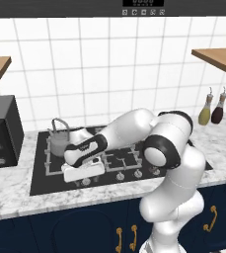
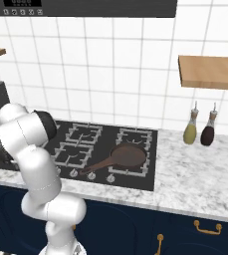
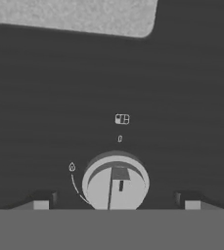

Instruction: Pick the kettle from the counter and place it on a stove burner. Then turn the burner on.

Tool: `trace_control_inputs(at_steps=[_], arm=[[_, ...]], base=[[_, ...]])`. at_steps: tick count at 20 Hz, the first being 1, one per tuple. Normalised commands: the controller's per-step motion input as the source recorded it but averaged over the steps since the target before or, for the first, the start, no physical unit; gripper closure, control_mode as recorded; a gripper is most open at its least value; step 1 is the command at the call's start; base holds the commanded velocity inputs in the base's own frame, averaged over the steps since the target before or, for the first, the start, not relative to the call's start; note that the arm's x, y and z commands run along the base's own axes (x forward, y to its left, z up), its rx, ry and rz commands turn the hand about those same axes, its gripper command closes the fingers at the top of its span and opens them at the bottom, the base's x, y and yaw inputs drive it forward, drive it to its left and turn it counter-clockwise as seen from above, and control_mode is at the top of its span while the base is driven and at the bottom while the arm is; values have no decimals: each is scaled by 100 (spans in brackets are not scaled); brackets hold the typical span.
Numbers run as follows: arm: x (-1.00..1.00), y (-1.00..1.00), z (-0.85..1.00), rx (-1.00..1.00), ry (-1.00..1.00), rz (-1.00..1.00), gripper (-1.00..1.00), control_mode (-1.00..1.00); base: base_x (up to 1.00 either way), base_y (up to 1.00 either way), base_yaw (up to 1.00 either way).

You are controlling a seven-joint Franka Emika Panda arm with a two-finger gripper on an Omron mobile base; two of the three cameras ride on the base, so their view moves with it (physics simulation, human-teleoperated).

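The grey kettle (image 1: 60,135) stands upright on the black grate of the stove burner (image 1: 51,159) at the cooktop's left end. My gripper (image 1: 80,180) hangs low over the row of knobs along the stove's front edge, in front of the kettle. In the hand view the gripper (image 3: 115,200) is open, with one dark fingertip on each side of a round grey knob (image 3: 115,183) and a clear gap to it on both sides. A flame mark (image 3: 72,167) and an arc are printed left of the knob. The white marble counter (image 1: 16,190) borders the stove.
A brown long-handled pan (image 2: 125,157) lies on the right front burner. Two bottles (image 1: 205,111) (image 1: 217,108) stand at the back right of the counter. A black appliance (image 1: 1,131) sits left of the stove. More knobs (image 1: 119,176) line the front edge.
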Motion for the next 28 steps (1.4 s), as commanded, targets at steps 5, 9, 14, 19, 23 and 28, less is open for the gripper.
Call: trace_control_inputs(at_steps=[5,9,14,19,23,28], arm=[[8,0,-11,0,0,0,-100,-100],[7,0,-6,0,0,0,-100,-100],[17,0,0,0,0,0,-100,-100],[2,0,-3,0,1,0,-100,-100],[0,0,-1,0,3,0,100,-100],[0,0,0,0,1,0,100,-100]], base=[[0,0,0],[0,0,0],[0,0,0],[0,0,0],[0,0,0],[0,0,0]])
